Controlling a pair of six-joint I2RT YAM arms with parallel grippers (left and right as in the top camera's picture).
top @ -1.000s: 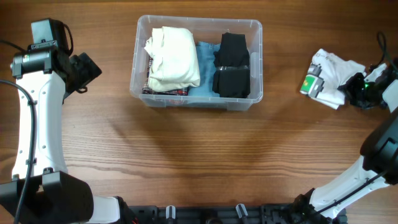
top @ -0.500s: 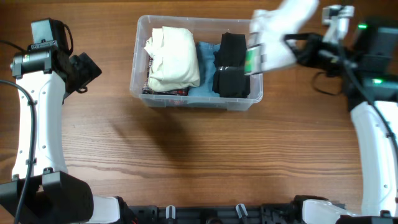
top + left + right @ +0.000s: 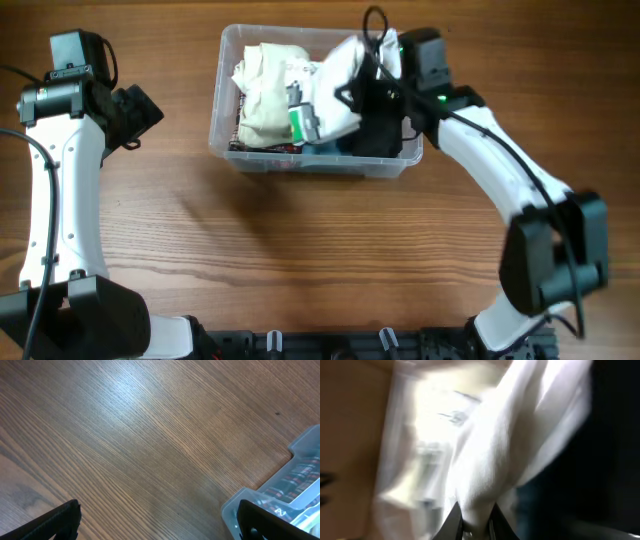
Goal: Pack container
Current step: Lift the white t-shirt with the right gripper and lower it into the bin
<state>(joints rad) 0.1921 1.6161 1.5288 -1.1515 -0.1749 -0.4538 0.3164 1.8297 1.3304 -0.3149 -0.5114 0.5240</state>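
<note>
Since the frame half a second earlier, the right arm has swung from the right far corner of the desk inward. The right gripper and its load now stand over the container instead of beside its right wall. The white garment, with its green tag, has moved from the right rim to the middle of the tub. The left arm has not moved.

**Position of the task item.** The container sits near the far edge of the desk, about midway between the left and right edges. It holds a cream garment at its left end, a black garment at its right end, and a plaid cloth low at its left near side.

**Tool state.**
- Right gripper: clamped on the white garment.
- Left gripper: fingers spread wide, holding nothing, above bare desk near the left edge.

**Meaning for the task.** The transport step appears complete. What remains is judged to be lowering the garment into the middle of the tub and releasing it. Whether the garment already rests on the contents cannot be told.

**Differences between views.**
- The overhead view gives the layout: the garment lies within the rim.
- The right wrist view confirms the grip: ribbed white fabric is pinched between the fingers of the right gripper. It is otherwise blurred.
- The left wrist view shows the spread fingers of the left gripper and a corner of the container, with plaid visible through the wall.
</note>
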